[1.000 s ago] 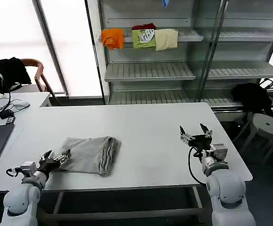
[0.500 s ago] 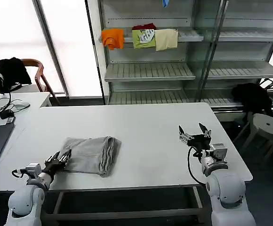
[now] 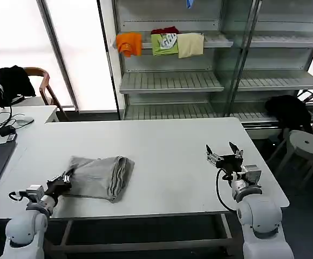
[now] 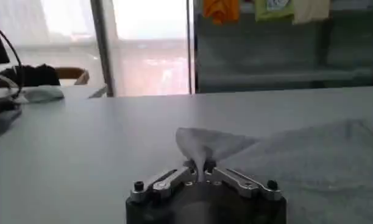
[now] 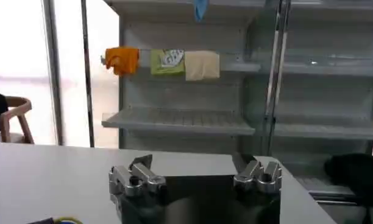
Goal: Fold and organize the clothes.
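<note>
Folded grey shirt (image 3: pixel 98 176) has slid slightly toward the robot's left on the white table (image 3: pixel 167 145) since half a second ago. The left gripper (image 3: pixel 63 179) has drawn back with it, fingers pinched shut on the shirt's left edge. The right gripper (image 3: pixel 224 151) hovers above the table's right side, jaws spread, holding nothing. Orange, green and cream garments (image 3: pixel 160 43) lie on a shelf (image 3: pixel 216 42) behind.
</note>
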You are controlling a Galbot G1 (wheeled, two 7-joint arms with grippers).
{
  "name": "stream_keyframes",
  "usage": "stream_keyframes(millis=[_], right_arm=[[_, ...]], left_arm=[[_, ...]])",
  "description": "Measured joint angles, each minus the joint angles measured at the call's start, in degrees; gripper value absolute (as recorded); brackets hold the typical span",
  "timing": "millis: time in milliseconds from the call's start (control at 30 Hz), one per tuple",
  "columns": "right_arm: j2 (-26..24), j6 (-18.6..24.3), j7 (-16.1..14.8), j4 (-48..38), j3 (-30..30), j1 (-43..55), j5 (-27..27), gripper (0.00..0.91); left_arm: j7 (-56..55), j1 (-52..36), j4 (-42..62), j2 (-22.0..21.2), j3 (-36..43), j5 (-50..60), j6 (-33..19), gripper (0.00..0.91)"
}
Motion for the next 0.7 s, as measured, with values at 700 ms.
stream_keyframes(millis=[700], right_arm=[[-0.59,3.33,-1.11,-2.67,0.7,-1.18,0.94,0.907]], left_arm=[[5.98,-4.5,3.71,23.46,-11.94,2.55,-2.77,0.141]])
